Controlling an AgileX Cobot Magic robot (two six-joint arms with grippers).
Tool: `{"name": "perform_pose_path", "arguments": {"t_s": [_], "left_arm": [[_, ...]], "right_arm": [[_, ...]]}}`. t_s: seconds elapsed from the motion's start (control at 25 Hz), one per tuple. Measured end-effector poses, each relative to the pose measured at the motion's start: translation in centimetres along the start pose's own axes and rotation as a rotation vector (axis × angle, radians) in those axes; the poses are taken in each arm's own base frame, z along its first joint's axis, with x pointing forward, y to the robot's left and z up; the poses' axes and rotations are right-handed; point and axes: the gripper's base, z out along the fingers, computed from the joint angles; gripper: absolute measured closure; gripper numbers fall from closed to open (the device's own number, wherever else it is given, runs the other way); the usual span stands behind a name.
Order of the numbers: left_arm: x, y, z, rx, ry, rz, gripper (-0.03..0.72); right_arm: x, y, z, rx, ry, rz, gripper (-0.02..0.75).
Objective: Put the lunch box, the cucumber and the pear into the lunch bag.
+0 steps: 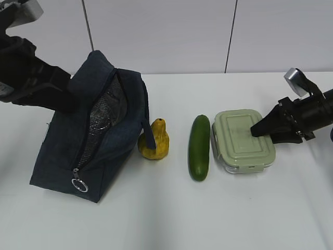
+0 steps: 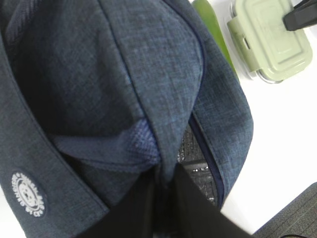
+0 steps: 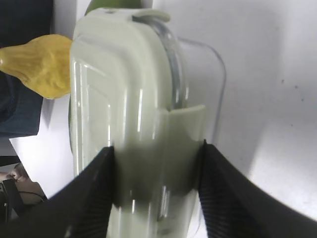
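Left gripper [image 2: 161,198]: I see it pinched tight on the bag's [image 1: 78,140] fabric edge, holding the zipper mouth agape.
Right gripper [image 3: 156,163]: I have its fingers clamped either side of the box [image 1: 242,139], which sits on the table.
Cucumber [image 1: 199,147]: lying just left of the box.
Pear [image 1: 154,140]: upright beside the bag.

The exterior view looks down slantwise at the table [image 1: 166,219]; both wrist views sit close, sharing the lunch box [image 1: 242,140].
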Motion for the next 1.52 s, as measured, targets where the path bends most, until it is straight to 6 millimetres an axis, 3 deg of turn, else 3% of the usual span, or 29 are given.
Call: {"name": "perform_pose_path", "arguments": {"t_s": [0.84, 1.52], "left_arm": [[0.0, 0.0, 0.0, -0.001, -0.003, 0.0, 0.687], [-0.1, 0.0, 0.0, -0.002, -0.008, 0.0, 0.687]], "right_arm": [[-1.1, 2.5, -2.0, 0.017, -0.079, 0.004, 0.365], [-2.1, 6.7, -4.7, -0.003, -0.186, -0.034, 0.365]]}}
